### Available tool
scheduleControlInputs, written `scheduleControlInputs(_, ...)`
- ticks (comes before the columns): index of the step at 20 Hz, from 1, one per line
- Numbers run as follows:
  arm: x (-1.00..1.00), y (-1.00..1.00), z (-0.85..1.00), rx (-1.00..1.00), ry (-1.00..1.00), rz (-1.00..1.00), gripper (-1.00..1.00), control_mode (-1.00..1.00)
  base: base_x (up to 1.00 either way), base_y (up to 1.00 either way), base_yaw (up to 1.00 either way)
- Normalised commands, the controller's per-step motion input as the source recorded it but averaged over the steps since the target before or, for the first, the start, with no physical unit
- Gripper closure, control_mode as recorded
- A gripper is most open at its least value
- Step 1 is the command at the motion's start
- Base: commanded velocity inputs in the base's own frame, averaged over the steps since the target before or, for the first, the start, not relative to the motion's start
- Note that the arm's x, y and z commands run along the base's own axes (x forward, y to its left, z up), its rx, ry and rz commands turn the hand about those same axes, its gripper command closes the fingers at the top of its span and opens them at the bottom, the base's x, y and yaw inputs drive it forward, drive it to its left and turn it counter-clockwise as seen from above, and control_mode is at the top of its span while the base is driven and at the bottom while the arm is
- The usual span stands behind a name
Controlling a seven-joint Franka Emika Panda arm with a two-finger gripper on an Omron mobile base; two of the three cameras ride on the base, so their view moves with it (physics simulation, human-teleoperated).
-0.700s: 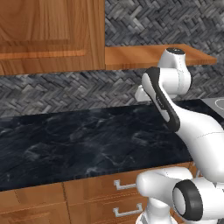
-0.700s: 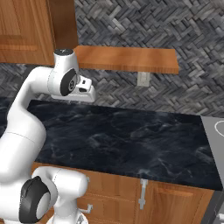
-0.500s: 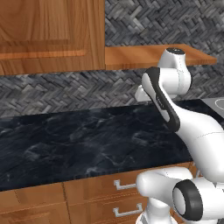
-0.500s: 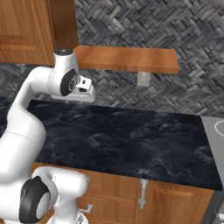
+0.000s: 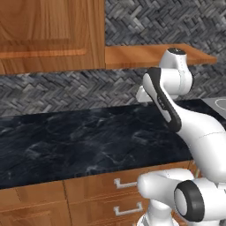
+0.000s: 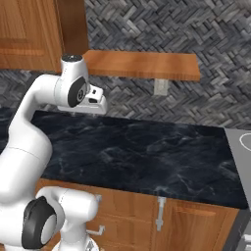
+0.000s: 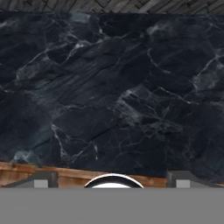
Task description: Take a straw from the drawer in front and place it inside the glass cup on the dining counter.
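Above the black marble worktop [image 5: 88, 141], the folded arm's hand [image 7: 113, 180] points down, fingers spread.

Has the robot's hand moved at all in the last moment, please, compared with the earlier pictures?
No. In the right base view the hand sits at the same spot below the wooden shelf and above the black marble worktop as before.

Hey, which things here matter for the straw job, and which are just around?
Job: open claw; closed drawers, one probably the target.
Just around: black marble worktop, herringbone wall, cabinet door, wooden shelf.
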Motion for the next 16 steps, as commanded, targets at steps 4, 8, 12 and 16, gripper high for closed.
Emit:
scheduleControlInputs(4,0.0,0.0,0.0,0.0,0.0,0.0,-1.0,1.0,-0.91,-0.03,0.0)
scheduleControlInputs(8,0.0,0.0,0.0,0.0,0.0,0.0,-1.0,1.0,-0.84,0.0,-0.01)
scheduleControlInputs(12,0.0,0.0,0.0,0.0,0.0,0.0,-1.0,1.0,-0.42,0.0,-0.09)
scheduleControlInputs(16,0.0,0.0,0.0,0.0,0.0,0.0,-1.0,1.0,-0.12,0.06,-0.22)
